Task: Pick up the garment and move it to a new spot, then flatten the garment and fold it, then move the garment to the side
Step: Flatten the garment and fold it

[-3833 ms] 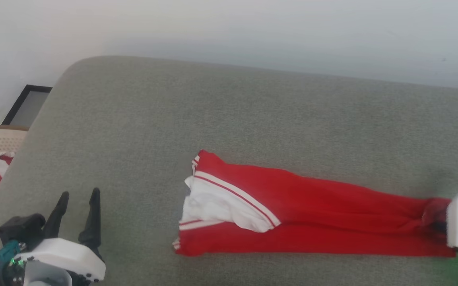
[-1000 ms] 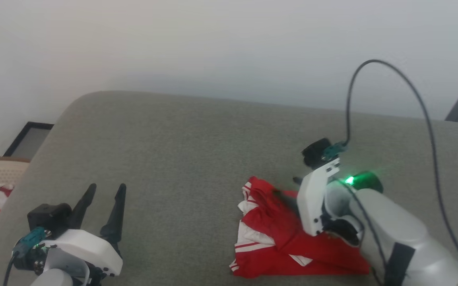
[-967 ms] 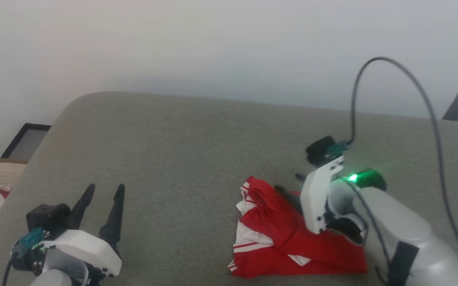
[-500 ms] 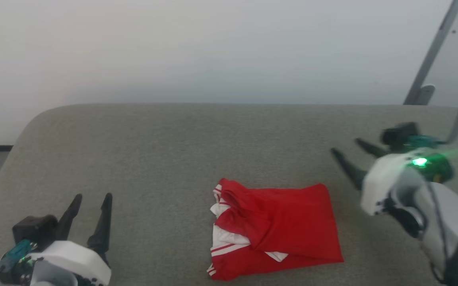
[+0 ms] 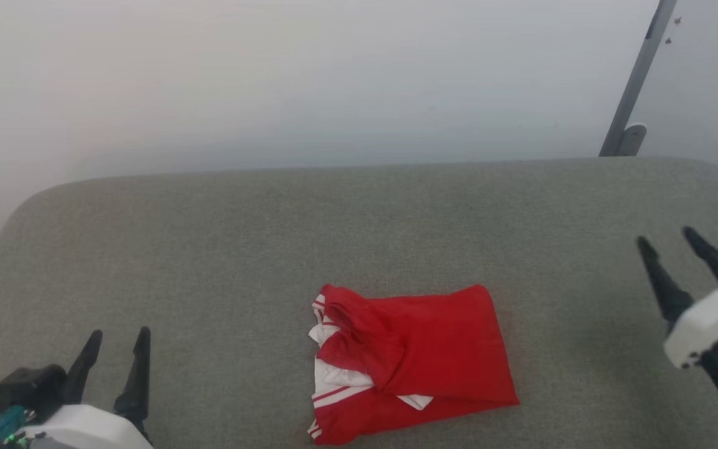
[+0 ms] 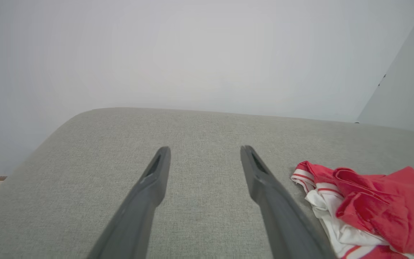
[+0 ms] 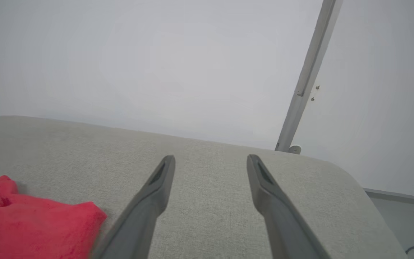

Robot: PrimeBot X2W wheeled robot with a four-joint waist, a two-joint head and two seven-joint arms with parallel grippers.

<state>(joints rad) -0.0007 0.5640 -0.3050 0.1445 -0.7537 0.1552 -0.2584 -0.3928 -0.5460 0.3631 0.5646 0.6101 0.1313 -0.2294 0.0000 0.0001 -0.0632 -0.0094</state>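
Your garment [image 5: 415, 362] lay folded into a compact red block on the grey cushion [image 5: 209, 249], near its front edge, with white sleeve trim showing on its left. Your left gripper [image 5: 119, 333] and right gripper [image 5: 665, 236] flanked it, well apart, jaws spread wide and holding nothing.

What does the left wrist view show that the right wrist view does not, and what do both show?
Left wrist view, of the two: the open left gripper and the white sleeve ends of the garment, with striped trim. Right wrist view, of the two: the open right gripper and a grey pole on the wall. Both: the red garment lying on the grey cushion, clear of both grippers.
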